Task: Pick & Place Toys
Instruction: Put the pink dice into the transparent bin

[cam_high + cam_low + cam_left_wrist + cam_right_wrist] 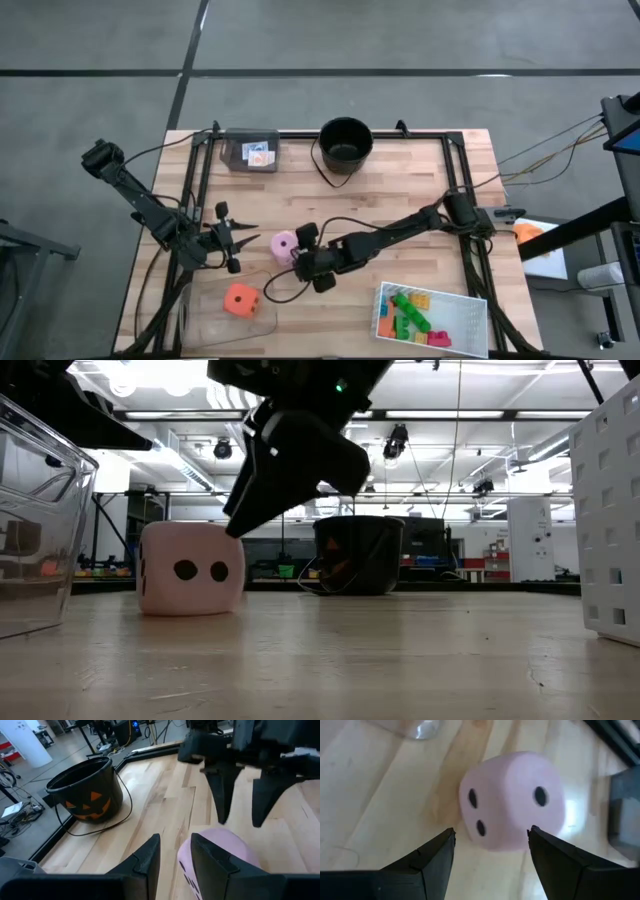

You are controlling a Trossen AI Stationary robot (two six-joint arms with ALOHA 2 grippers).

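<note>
**Right Gripper Lined Up on the Pink Dice**

From above, the table (400, 190) held two dice. The pink dice (284, 245) sat near the middle, between the two arms. The orange dice (240, 299) lay closer to the front edge. The right gripper (305, 258) was just beside the pink one, likely so it could grab it. The left gripper (237, 240) waited on the other side. One black bucket (346, 142) stood at the far edge, and one white tray (432, 315) held a pile of small bricks (412, 312).

From table height, the pink dice (190, 567) rested flat on the wood, showing two dots. A dark gripper (290, 460) hung over it.

The left wrist camera showed the left fingers (144, 861) close together, holding nothing, the dice (220, 847) just past them.

The right wrist camera showed the right fingers (434, 854) apart, just short of the dice (512, 800), not touching it.
</note>
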